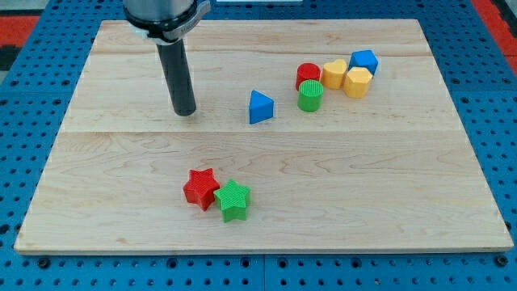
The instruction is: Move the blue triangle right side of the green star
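The blue triangle [260, 107] lies a little above the board's middle. The green star [233, 200] lies lower down, left of centre, touching a red star [200, 188] on its left. My tip [185, 111] rests on the board to the left of the blue triangle, well apart from it, and above the two stars.
A cluster sits at the view's upper right: a red cylinder [308, 75], a green cylinder [310, 96], a yellow heart-like block [334, 73], a yellow hexagonal block [357, 82] and a blue block [364, 61]. The wooden board [404, 202] lies on a blue pegboard.
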{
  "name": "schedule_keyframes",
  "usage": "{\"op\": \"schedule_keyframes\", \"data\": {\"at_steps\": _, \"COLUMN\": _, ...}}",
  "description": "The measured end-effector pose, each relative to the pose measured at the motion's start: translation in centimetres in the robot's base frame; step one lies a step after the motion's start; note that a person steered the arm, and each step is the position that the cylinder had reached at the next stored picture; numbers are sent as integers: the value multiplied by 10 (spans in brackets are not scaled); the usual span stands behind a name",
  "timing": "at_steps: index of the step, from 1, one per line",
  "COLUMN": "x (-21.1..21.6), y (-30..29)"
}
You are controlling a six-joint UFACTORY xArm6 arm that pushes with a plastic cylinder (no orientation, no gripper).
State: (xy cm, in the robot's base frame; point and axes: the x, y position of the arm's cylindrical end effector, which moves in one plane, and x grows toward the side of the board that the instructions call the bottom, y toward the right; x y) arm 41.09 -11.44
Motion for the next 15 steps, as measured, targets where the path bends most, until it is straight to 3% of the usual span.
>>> {"op": "schedule_keyframes", "data": {"at_steps": 1, "x": 3, "y": 4}}
{"op": "schedule_keyframes", "data": {"at_steps": 2, "x": 77, "y": 9}}
{"op": "schedule_keyframes", "data": {"at_steps": 3, "x": 91, "y": 66}}
{"op": "schedule_keyframes", "data": {"at_steps": 4, "x": 61, "y": 119}}
{"op": "schedule_keyframes", "data": {"at_steps": 5, "x": 10, "y": 119}}
{"op": "schedule_keyframes", "data": {"at_steps": 8, "x": -80, "y": 154}}
{"op": "schedule_keyframes", "data": {"at_steps": 9, "x": -96, "y": 109}}
{"op": "schedule_keyframes", "data": {"at_steps": 13, "x": -59, "y": 110}}
{"op": "schedule_keyframes", "data": {"at_steps": 15, "x": -91, "y": 119}}
